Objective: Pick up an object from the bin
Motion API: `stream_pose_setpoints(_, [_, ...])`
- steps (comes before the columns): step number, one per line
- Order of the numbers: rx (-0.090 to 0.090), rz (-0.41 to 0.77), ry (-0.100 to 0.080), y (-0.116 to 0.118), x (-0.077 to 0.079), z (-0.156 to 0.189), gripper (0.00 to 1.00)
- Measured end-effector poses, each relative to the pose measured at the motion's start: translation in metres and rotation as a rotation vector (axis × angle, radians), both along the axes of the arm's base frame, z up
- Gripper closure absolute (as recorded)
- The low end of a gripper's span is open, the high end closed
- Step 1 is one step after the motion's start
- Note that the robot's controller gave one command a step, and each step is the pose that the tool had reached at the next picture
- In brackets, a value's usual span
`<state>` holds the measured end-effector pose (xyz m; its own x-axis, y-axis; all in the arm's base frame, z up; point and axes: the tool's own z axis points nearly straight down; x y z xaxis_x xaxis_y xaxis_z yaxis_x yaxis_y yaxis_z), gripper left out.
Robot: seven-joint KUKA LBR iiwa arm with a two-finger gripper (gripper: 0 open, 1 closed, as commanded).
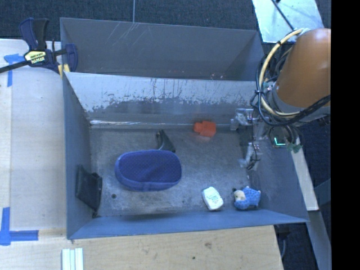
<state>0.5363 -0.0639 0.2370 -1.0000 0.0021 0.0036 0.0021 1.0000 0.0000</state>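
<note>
Frankly, my gripper [250,161], jaws open or closed I cannot tell, hangs so near the grey metal bin [274,184] wall that descending could scrape it.

Blue mesh dome [148,169]: large oval, flat on the floor of the bin [169,94], left of centre.
Dark piece [165,141]: thin and bent, just behind the dome, touching or nearly touching its back edge; kind unclear.
Orange block [205,129]: small, at the foot of the back wall, right of centre, well apart from the dome.
Black pad [89,188]: leans against the left wall near the front corner.
White lump [212,198]: small, rounded, near the front wall, right of the dome.
</note>
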Motion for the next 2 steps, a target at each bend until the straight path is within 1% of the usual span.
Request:
stream_pose_setpoints(1, [0.003,0.140,-0.006,-0.088,-0.047,-0.168,0.00])
stream_pose_setpoints(2, [-0.001,0.182,-0.011,-0.057,-0.050,-0.135,0.00])
